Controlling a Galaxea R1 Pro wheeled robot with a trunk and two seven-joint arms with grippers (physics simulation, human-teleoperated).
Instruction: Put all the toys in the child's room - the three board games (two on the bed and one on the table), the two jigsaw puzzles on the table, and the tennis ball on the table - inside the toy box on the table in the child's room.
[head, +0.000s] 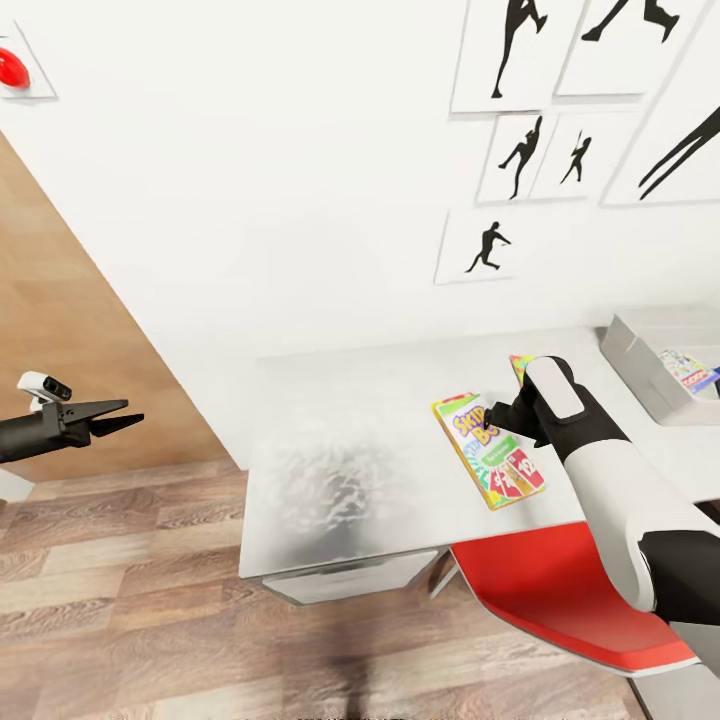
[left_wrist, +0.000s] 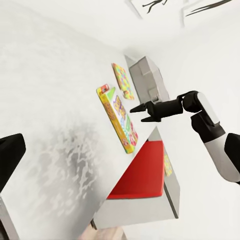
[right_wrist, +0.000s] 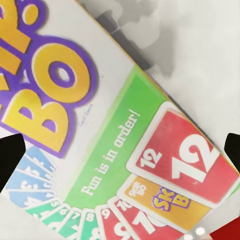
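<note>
At the centre-right of the head view, the SKIP-BO box (head: 489, 451) lies flat on the table (head: 350, 470), its long side angled toward the table's front edge, with my right gripper (head: 492, 416) poised just over its upper part. In the right wrist view the fingertips (right_wrist: 11, 160) sit dark at either border with the printed lid (right_wrist: 115, 145) between them, so I read that claw as spread, not yet pinching anything. I judge the box light, stiff cardboard with a slick lid (a flat top gives no purchase), so I would take it across a narrow edge, perhaps where its corner nears the table's front. A jigsaw puzzle (head: 521, 366) peeks out just behind the gripper. The toy box (head: 640, 365) stands at the right edge, already holding a printed box (head: 690, 372). The path there looks open. My left gripper (head: 118, 417) hangs off the table at mid-left, jaws slightly parted, near the wall. A red chair (head: 560, 590) sits below.
</note>
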